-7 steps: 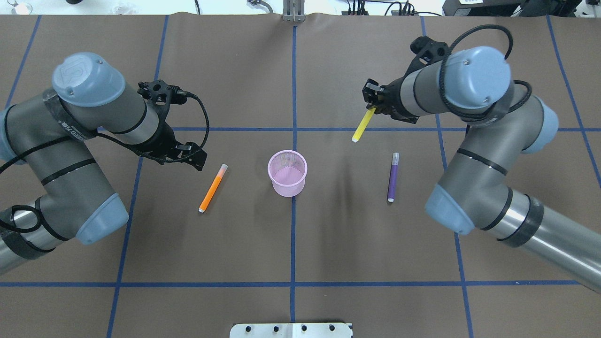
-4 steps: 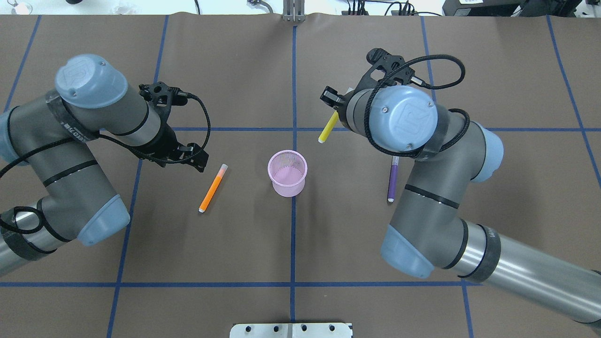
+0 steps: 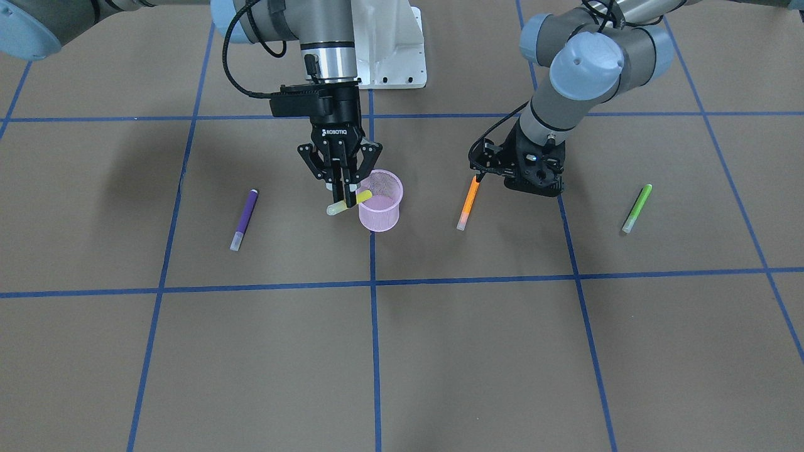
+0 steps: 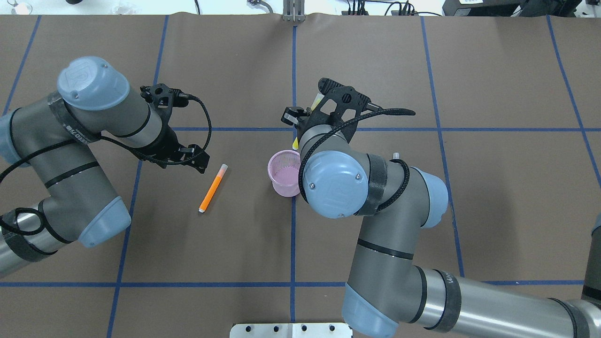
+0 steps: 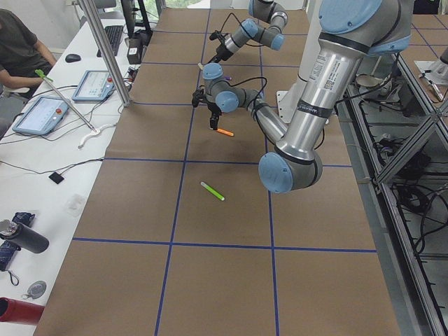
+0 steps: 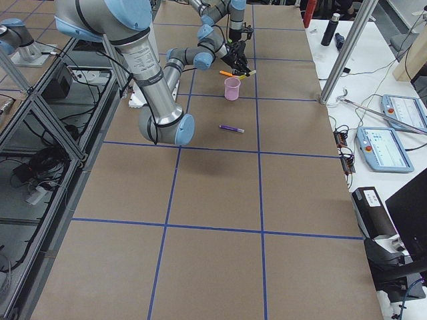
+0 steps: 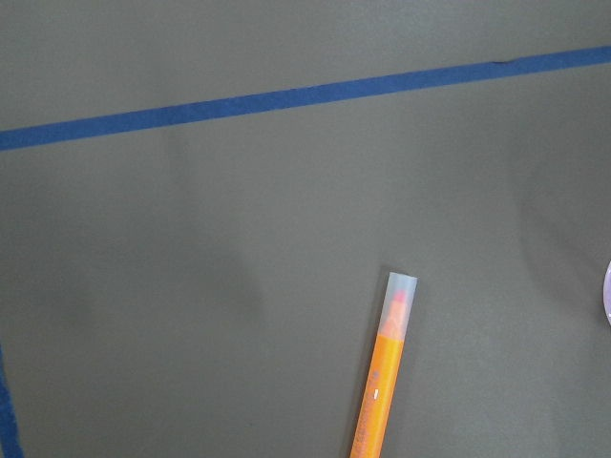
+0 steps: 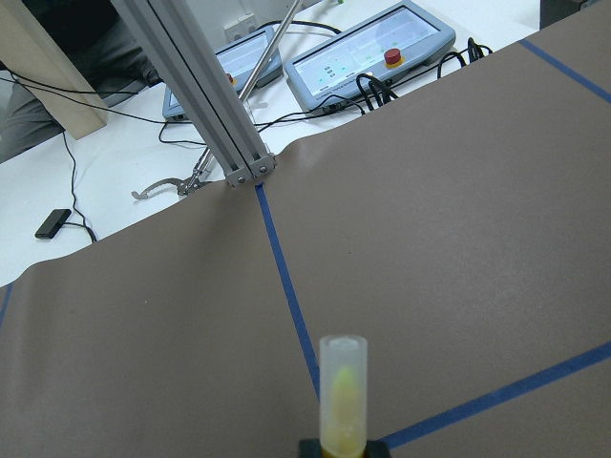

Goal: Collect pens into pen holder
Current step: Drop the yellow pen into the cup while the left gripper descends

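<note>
The pink mesh pen holder (image 3: 380, 202) stands mid-table, half hidden under my right arm in the overhead view (image 4: 281, 172). My right gripper (image 3: 343, 198) hangs right beside its rim, shut on a yellow pen (image 3: 362, 197) that lies nearly level; its pale cap (image 8: 343, 374) shows at the bottom of the right wrist view. An orange pen (image 4: 212, 188) lies flat on the mat, and my left gripper (image 4: 193, 157) hovers open by its cap end. The left wrist view shows that orange pen (image 7: 385, 386). A purple pen (image 3: 244, 220) and a green pen (image 3: 636, 208) lie apart on the mat.
Brown mat with blue tape grid lines (image 3: 370, 279). The white robot pedestal (image 3: 389, 44) stands behind the cup. A metal post (image 8: 205, 105), tablets and cables sit past the mat's far edge. A person (image 5: 17, 42) sits at the side bench.
My right arm has swung left with the yellow pen, from over the purple pen's side to beside the pen holder. The left arm has barely moved.
</note>
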Controlling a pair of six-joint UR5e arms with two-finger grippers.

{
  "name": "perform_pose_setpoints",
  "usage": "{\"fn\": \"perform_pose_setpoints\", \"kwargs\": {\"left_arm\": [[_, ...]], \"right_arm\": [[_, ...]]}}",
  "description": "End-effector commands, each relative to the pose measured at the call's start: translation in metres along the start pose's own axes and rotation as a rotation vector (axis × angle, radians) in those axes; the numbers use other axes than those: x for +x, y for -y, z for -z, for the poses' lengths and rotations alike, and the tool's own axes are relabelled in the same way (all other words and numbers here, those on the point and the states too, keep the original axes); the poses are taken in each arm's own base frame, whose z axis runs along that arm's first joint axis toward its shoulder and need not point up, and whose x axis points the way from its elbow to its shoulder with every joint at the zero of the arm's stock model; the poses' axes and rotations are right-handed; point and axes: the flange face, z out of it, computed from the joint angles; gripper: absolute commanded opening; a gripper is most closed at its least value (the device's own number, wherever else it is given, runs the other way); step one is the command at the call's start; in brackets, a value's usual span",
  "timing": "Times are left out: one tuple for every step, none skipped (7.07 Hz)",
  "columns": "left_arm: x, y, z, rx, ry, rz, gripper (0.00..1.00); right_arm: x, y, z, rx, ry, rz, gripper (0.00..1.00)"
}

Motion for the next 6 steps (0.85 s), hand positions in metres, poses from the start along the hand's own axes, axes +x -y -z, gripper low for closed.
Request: {"fn": "perform_pose_setpoints", "kwargs": {"left_arm": [[0.001,0.000,0.001,0.001,-0.001,-0.002,0.99],[0.001,0.000,0.001,0.001,-0.001,-0.002,0.99],[0.001,0.000,0.001,0.001,-0.001,-0.002,0.99],[0.000,0.000,0.000,0.000,0.000,-0.001,0.99],[0.000,0.000,0.000,0.000,0.000,-0.001,0.99],[0.000,0.000,0.000,0.000,0.001,0.001,0.99]], "right_arm": [[-0.002,-0.012,0.004,0.002,0.011,0.089,0.00],[-0.003,-0.020,0.007,-0.011,0.014,0.118,0.00],[-0.001,-0.032,0.009,-0.025,0.016,0.170,0.00],[-0.002,-0.035,0.011,-0.029,0.023,0.175,0.00],[-0.002,-0.041,0.012,-0.027,0.042,0.170,0.00],[-0.002,-0.041,0.011,-0.025,0.043,0.171,0.00]]}}
